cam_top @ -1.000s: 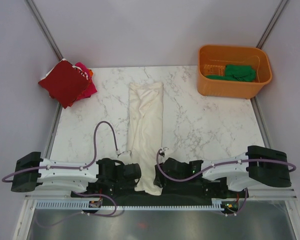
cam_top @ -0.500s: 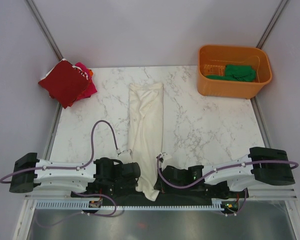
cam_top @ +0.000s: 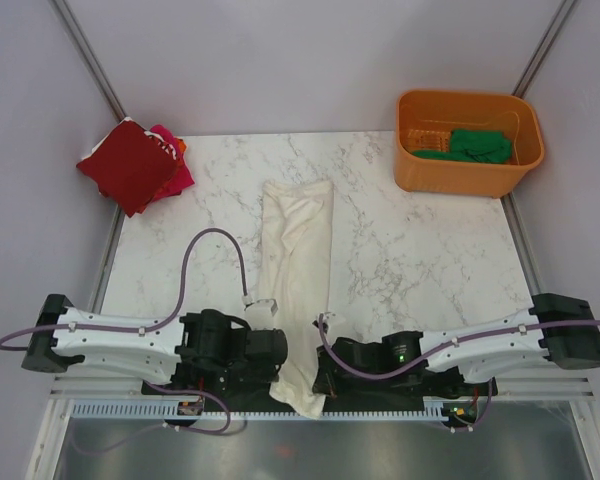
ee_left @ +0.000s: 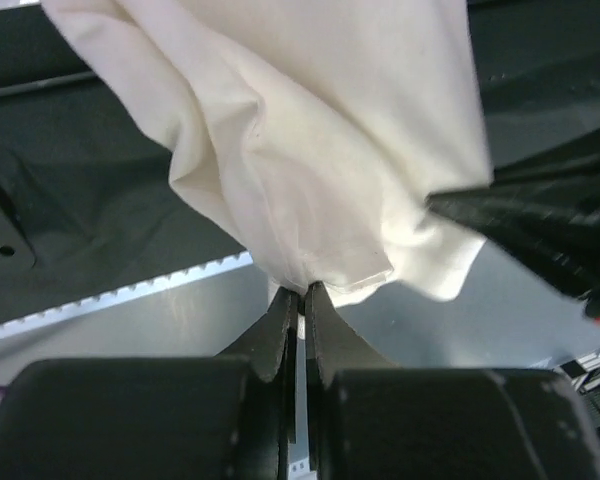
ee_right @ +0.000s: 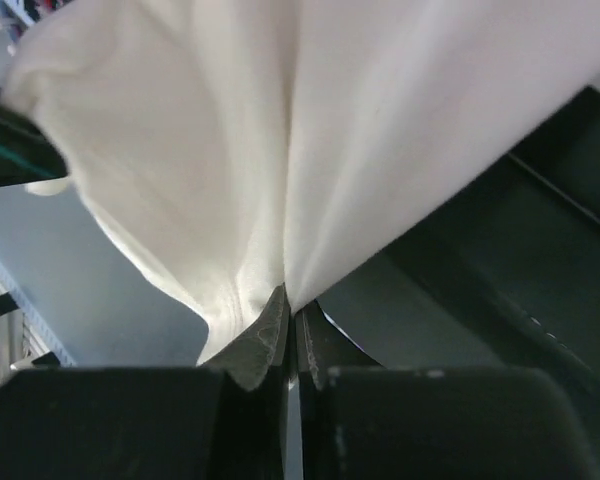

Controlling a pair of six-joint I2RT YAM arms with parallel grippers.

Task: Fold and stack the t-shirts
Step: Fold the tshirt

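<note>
A long cream-white t-shirt (cam_top: 298, 260) lies lengthwise down the middle of the marble table (cam_top: 420, 250), its near end hanging over the front edge. My left gripper (cam_top: 280, 352) is shut on the cloth's left side; the left wrist view shows the cream-white t-shirt (ee_left: 310, 150) bunched right at the gripper (ee_left: 298, 295). On the right side my right gripper (cam_top: 318, 368) is shut on the cream-white t-shirt (ee_right: 280, 140), the fabric pinched at the gripper (ee_right: 288, 305). A dark red t-shirt (cam_top: 125, 163) lies folded on a magenta-pink one (cam_top: 176, 175) at the far left corner.
An orange plastic tub (cam_top: 467, 172) at the far right corner holds a green t-shirt (cam_top: 477, 145). A slotted cable duct (cam_top: 130, 408) runs along the near edge below the arm bases. Metal frame posts rise at both far corners.
My right gripper has shut on the cream-white t-shirt's near right side. Both arms have drawn back toward the near edge, pulling the shirt nearer; its far end has slid closer.
</note>
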